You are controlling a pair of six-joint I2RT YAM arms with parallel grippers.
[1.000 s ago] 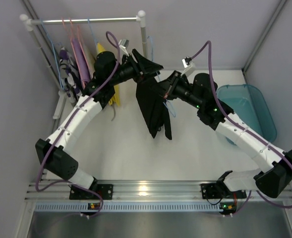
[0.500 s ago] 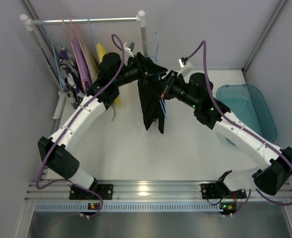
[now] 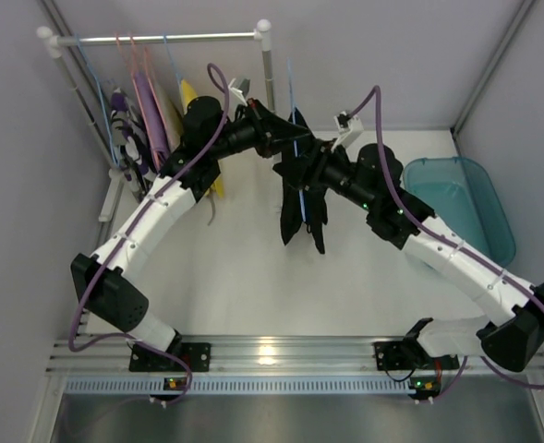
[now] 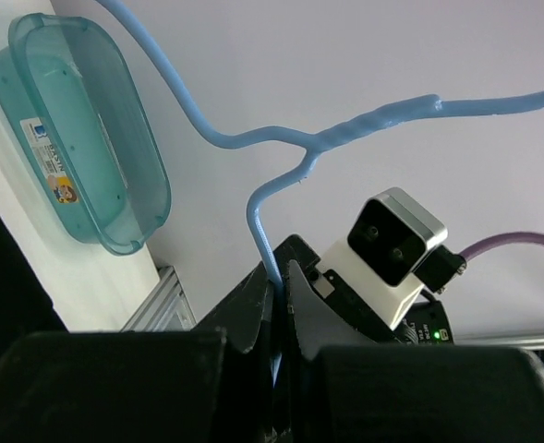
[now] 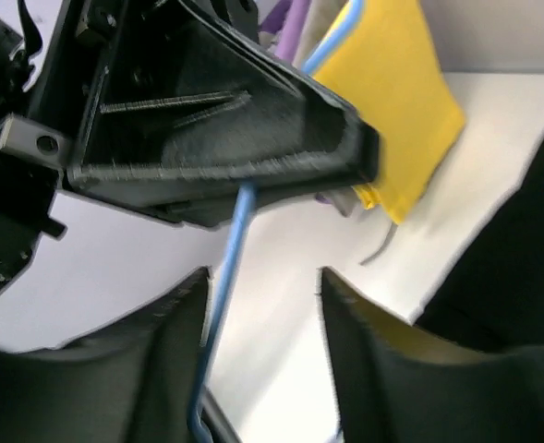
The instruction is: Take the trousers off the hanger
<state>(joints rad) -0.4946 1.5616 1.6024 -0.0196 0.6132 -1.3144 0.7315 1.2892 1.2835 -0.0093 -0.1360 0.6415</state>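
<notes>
Quick tally now: two arms, left (image 3: 151,217) and right (image 3: 456,258), and two purple cables, one looping off each (image 3: 96,286) (image 3: 387,175). Two cameras as well, one per wrist (image 3: 237,89) (image 3: 349,118). Three blue hangers (image 3: 293,92), and one pair of black trousers (image 3: 299,208). At the right edge, a single teal bin (image 3: 465,194). In the far-left corner, one rack (image 3: 161,39), one yellow garment (image 3: 190,97) and one purple garment (image 3: 150,115) that shows clearly. The pink hangers (image 3: 122,55) look like two, though the wires crowd too closely to be sure.
</notes>
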